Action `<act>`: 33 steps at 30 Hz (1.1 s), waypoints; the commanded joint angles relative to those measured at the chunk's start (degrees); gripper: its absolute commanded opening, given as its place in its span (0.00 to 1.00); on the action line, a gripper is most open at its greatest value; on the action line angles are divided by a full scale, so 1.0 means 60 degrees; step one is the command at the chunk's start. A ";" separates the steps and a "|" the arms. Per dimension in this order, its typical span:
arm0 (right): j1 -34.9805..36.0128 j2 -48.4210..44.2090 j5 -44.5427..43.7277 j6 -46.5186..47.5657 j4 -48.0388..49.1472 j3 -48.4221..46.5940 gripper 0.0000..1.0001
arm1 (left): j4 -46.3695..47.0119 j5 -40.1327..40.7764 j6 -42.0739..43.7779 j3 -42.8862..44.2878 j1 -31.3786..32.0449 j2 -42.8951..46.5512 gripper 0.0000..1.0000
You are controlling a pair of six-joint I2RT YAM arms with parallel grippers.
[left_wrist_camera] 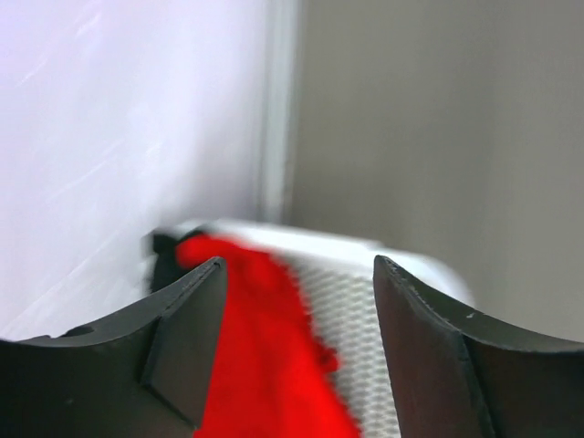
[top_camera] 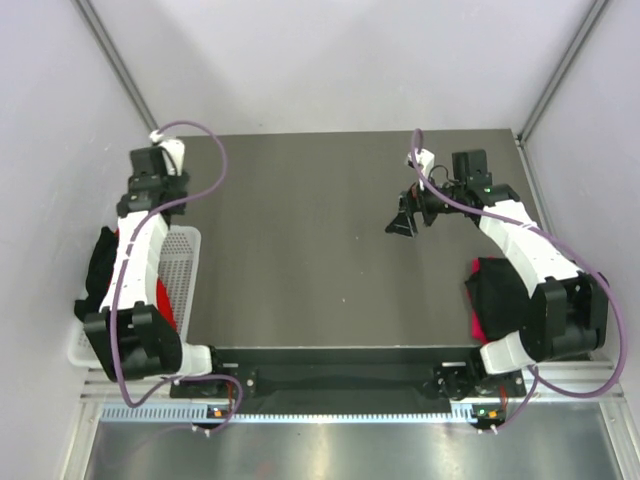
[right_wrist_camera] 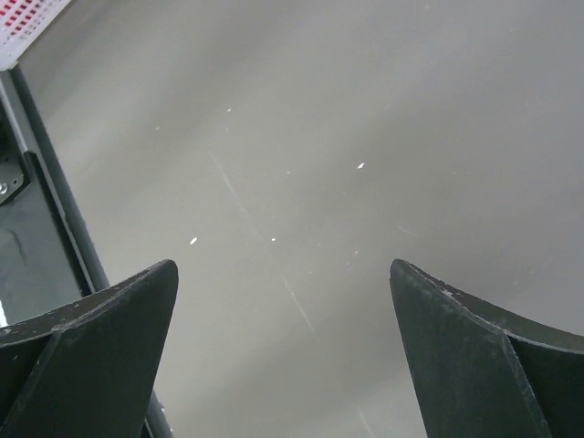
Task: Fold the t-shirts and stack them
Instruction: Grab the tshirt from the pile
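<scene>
Basket (top_camera: 186, 262) holds one red t-shirt (left_wrist_camera: 265, 356), one black t-shirt (top_camera: 100, 262). At right, second black t-shirt (top_camera: 497, 287) on one pinkish-red t-shirt (top_camera: 473, 322). Left gripper (left_wrist_camera: 297, 266), right gripper (right_wrist_camera: 283, 266) both spread, empty.

Dark grey matte table (top_camera: 320, 250), rectangular, with a few pale specks on its surface. Near right corner: folded black t-shirt (top_camera: 497, 290) on pinkish-red t-shirt, edge of pinkish-red t-shirt (top_camera: 473, 322) showing along its left side. Left edge, near half: white mesh basket (top_camera: 182, 270) overlapping table edge; unclear whether it rests on table.
</scene>
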State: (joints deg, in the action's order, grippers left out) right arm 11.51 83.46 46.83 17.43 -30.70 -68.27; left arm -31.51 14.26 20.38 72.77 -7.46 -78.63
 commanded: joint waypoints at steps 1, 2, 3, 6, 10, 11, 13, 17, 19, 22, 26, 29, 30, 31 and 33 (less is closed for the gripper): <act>0.0089 -0.0243 0.0486 0.0405 -0.0317 -0.0310 1.00 | -0.0653 0.0318 0.0338 0.0366 -0.0907 -0.0106 0.69; 0.0089 -0.0214 0.0501 0.0434 -0.0434 -0.0398 1.00 | -0.0754 0.0333 0.0353 0.0468 -0.0967 -0.0282 0.66; 0.0089 -0.0141 0.0486 0.0449 -0.0522 -0.0544 1.00 | -0.0827 0.0319 0.0368 0.0556 -0.1069 -0.0501 0.64; 0.0074 -0.0126 0.0442 0.0580 -0.0845 -0.0735 0.99 | -0.1018 0.0230 0.0236 0.0922 -0.1318 -0.1322 0.63; 0.0089 -0.0287 0.0399 0.0816 -0.1139 -0.0736 1.00 | -0.0798 -0.0106 0.0309 0.1040 -0.1612 -0.1937 0.63; 0.0089 -0.0331 0.0384 0.0830 -0.1139 -0.0707 1.00 | -0.0828 -0.0092 0.0353 0.1142 -0.1627 -0.2069 0.62; 0.0089 -0.0419 0.0340 0.0874 -0.1168 -0.0677 1.00 | -0.0813 0.0272 0.0426 0.1172 -0.1627 -0.2478 0.56; 0.0089 -0.0448 0.0267 0.0918 -0.1153 -0.0604 1.00 | -0.0682 0.0465 0.0456 0.0924 -0.1890 -0.2759 0.46; 0.0089 -0.0375 0.0266 0.0933 -0.1139 -0.0560 1.00 | -0.0652 0.0421 0.0441 0.0690 -0.1993 -0.2628 0.47; 0.0089 -0.0229 0.0325 0.0962 -0.1153 -0.0604 1.00 | -0.0637 0.0406 0.0499 0.0206 -0.2008 -0.2393 0.47; 0.0074 -0.0053 0.0457 0.0977 -0.1182 -0.0692 1.00 | -0.0681 0.0728 0.0514 -0.0277 -0.2008 -0.2100 0.48; 0.0089 -0.0009 0.0530 0.0991 -0.1153 -0.0677 1.00 | -0.0799 0.0772 0.0529 -0.0541 -0.2008 -0.2071 0.48; 0.0089 0.0006 0.0559 0.1006 -0.1124 -0.0663 1.00 | -0.0654 0.0859 0.0558 -0.0614 -0.2008 -0.2158 0.46; 0.0089 0.0020 0.0574 0.0991 -0.1095 -0.0648 1.00 | -0.0609 0.0933 0.0573 -0.0673 -0.2008 -0.2202 0.39; 0.0074 0.0006 0.0618 0.1006 -0.1065 -0.0604 1.00 | -0.0638 0.1065 0.0485 -0.0615 -0.2008 -0.2348 0.21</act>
State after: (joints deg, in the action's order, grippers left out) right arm 11.51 83.33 48.07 21.89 -37.78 -70.30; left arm -36.40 18.48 22.94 69.38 -19.35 -93.97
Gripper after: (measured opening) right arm 0.996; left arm 0.258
